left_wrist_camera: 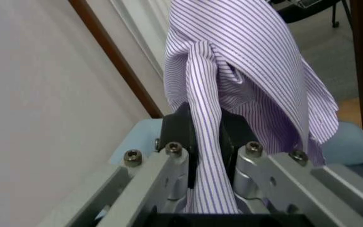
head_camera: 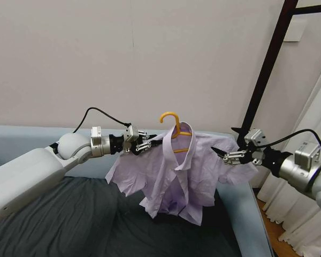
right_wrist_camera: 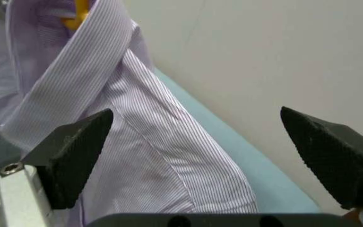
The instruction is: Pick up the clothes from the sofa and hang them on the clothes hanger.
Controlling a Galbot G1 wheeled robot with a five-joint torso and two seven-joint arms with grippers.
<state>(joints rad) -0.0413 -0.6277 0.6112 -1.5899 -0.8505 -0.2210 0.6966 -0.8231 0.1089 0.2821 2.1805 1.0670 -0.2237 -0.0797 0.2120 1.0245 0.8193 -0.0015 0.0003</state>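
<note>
A purple striped shirt (head_camera: 174,176) hangs on a yellow hanger (head_camera: 171,120) above the sofa. My left gripper (head_camera: 148,142) is shut on the shirt's shoulder and holds it up. The left wrist view shows the striped fabric (left_wrist_camera: 245,61) pinched between that gripper's (left_wrist_camera: 207,137) black pads (left_wrist_camera: 178,137). My right gripper (head_camera: 226,141) stands open just beside the shirt's other shoulder. In the right wrist view its (right_wrist_camera: 196,113) black fingertips (right_wrist_camera: 74,146) spread wide before the shirt's collar and shoulder (right_wrist_camera: 137,156), with a bit of the hanger (right_wrist_camera: 77,14) above.
The light blue sofa (head_camera: 21,134) with a dark seat cushion (head_camera: 69,225) lies below the shirt. A dark rack pole (head_camera: 267,64) slants up at the right, with a white curtain (head_camera: 315,107) beyond it. A plain wall stands behind.
</note>
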